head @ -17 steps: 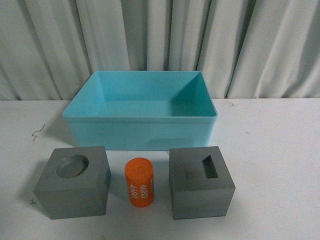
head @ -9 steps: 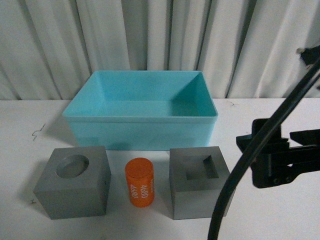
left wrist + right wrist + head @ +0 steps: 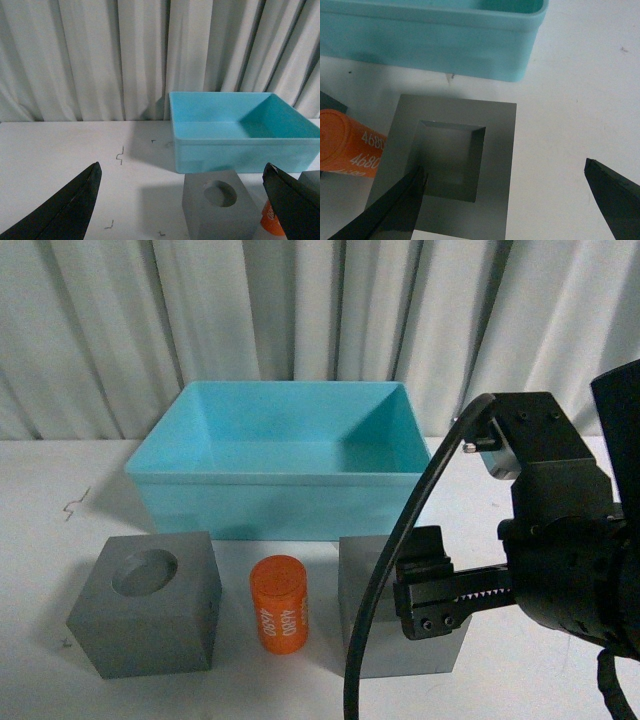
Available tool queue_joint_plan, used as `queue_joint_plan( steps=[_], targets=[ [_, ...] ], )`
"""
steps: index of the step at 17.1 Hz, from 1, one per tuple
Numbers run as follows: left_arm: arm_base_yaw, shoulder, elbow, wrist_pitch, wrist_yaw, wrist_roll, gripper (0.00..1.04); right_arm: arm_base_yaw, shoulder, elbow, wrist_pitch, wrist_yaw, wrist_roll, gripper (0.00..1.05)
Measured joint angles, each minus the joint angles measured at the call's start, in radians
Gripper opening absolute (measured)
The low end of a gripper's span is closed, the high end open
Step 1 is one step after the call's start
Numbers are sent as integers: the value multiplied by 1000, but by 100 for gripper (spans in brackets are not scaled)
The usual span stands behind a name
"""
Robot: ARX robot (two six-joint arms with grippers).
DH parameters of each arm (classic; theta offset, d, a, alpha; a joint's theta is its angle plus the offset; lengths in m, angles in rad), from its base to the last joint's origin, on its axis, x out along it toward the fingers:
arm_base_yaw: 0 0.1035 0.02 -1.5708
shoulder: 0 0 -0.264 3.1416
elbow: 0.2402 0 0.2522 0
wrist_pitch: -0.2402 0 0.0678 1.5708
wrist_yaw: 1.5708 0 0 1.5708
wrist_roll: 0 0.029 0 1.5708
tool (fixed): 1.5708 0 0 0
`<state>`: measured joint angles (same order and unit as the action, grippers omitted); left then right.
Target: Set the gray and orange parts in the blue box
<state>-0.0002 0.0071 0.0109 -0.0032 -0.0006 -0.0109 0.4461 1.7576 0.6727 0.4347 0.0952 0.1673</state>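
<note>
The blue box [image 3: 280, 477] stands empty at the back of the white table. In front of it sit a gray cube with a round recess [image 3: 150, 610], the orange cylinder [image 3: 279, 605] and a gray cube with a rectangular slot [image 3: 356, 585], half hidden by my right arm. My right gripper [image 3: 505, 167] hangs open over the slotted cube [image 3: 495, 150], one finger above the slot's edge and the other above bare table. My left gripper [image 3: 181, 166] is open and empty, held back from the round-recess cube [image 3: 220, 210].
A pale pleated curtain [image 3: 300, 310] closes off the back. My right arm's black cable [image 3: 385, 560] arcs across the slotted cube. Small dark marks [image 3: 120, 155] dot the tabletop left of the box.
My right arm has come in from the right and lowered over the slotted cube, now covering its right half. The cubes, cylinder and box have stayed put.
</note>
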Motion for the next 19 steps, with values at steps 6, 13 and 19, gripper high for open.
queue_joint_plan(
  steps=[6, 13, 19],
  targets=[
    [0, 0, 0, 0, 0, 0, 98, 25, 64, 13, 5, 58, 51, 98],
    [0, 0, 0, 0, 0, 0, 98, 11, 139, 63, 0, 92, 142, 67],
    [0, 0, 0, 0, 0, 0, 98, -16, 103, 12, 21, 98, 158, 19]
  ],
)
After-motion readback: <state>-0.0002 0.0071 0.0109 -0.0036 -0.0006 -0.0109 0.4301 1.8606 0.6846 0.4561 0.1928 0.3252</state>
